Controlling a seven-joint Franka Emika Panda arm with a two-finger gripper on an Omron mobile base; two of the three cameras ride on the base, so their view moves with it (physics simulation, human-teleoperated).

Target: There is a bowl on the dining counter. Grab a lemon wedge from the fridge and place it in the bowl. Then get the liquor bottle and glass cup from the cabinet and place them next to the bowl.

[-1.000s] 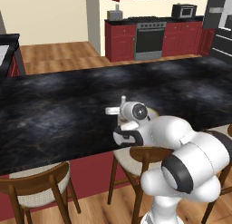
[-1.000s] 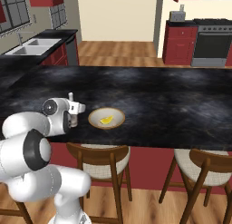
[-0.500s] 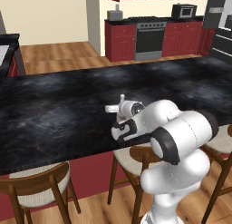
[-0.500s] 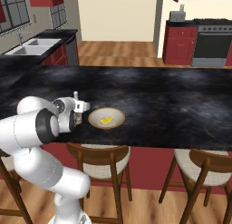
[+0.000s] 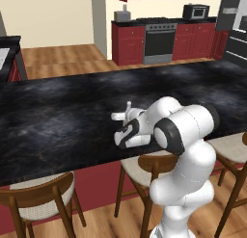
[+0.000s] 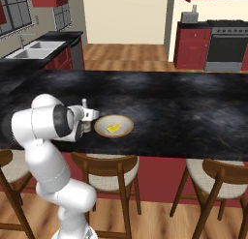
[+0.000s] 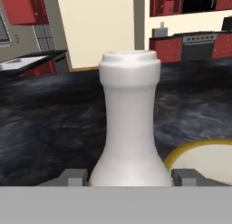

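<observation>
Liquor bottle: upright over the dining counter, held between the gripper's two finger tips, close in front of the hand.
Gripper: jaws set wide either side of the bottle's round body, holding it.
Bowl: just beside the bottle, its tan rim curving past one finger tip.
Lemon wedge: lying inside the bowl.
Stools: tucked under the counter edge below the arm.
Stove: well beyond the counter, among red units.
</observation>
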